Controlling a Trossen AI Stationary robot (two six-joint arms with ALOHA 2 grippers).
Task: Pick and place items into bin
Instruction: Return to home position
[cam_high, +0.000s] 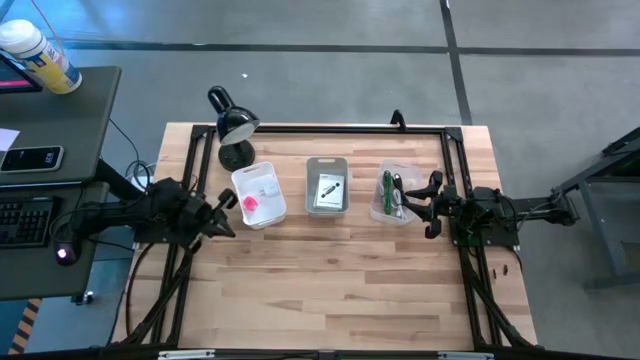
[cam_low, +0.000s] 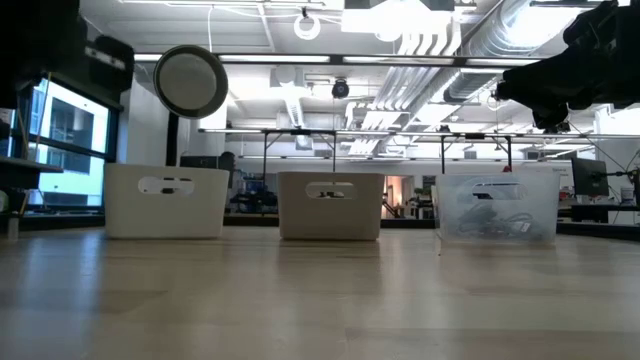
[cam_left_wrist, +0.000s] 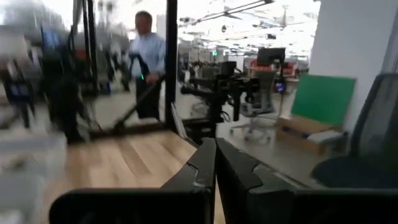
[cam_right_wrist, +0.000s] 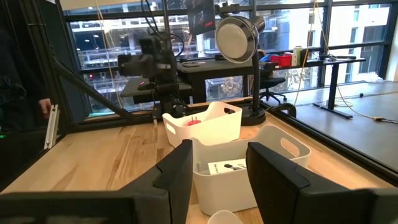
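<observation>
1. My right gripper (cam_right_wrist: 221, 163) hangs to the right of the grey bin (cam_high: 327, 161), at the far edge of the clear bin (cam_high: 380, 213) that stands next to it. Its fingers are apart and hold nothing.
2. My left gripper (cam_left_wrist: 216, 163) is well to the left of the grey bin, beyond the white bin (cam_high: 262, 172). Its fingers are pressed together, also empty.
3. A white packet (cam_high: 328, 190) lies inside the grey bin. The pink cube (cam_high: 250, 204) sits in the white bin on its left, and the cords (cam_high: 389, 190) lie in the clear bin on its right.
4. With nothing in hand, I judge this step to be pure repositioning: I keep my right arm still and move my left gripper toward the white bin, high enough that no finger catches a bin wall.
5. The lamp (cam_high: 233, 125) stands behind and left of the grey bin, so I would keep my left arm from swinging that way.
6. I would move slowly and evenly, since a bump could shift the grey bin off its place.
</observation>
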